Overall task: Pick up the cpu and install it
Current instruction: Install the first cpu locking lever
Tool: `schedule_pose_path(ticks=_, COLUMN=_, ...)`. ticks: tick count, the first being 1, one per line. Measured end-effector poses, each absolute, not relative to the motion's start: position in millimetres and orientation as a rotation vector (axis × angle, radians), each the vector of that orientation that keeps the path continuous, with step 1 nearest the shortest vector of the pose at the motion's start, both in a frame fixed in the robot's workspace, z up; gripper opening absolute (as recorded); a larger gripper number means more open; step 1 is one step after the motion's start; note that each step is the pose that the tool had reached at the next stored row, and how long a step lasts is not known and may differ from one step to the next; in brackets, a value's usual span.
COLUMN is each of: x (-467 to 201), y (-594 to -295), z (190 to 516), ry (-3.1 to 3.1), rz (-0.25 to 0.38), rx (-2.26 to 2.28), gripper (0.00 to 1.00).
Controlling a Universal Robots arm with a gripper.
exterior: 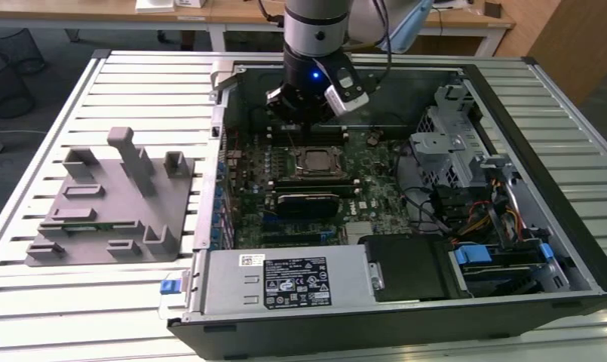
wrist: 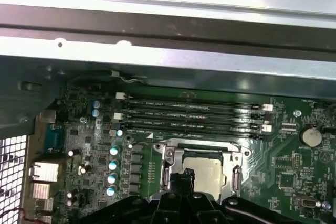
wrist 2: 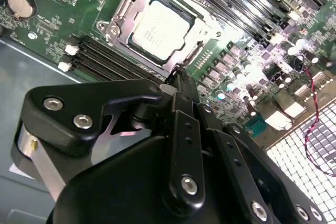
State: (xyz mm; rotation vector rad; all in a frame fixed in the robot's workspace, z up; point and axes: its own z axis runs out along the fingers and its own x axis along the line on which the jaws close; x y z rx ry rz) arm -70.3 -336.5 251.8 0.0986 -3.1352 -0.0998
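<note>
The cpu lies flat in the socket on the motherboard, inside the open computer case on the bench. The gripper hangs just above the socket's edge. Its fingers are closed together and hold nothing.

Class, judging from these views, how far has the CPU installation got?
Done: the cpu already lies in the motherboard socket. In hand: the end effector hangs close over the socket's edge, holding no chip. Left: whether the socket is latched cannot be told.
</note>
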Motion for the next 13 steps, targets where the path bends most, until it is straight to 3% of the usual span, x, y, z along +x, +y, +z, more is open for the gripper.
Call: schedule_pose_path(ticks=13, x=-89, y=-336, z=252, ry=-3.135, rz=-0.100, rx=0.099, gripper=0.11)
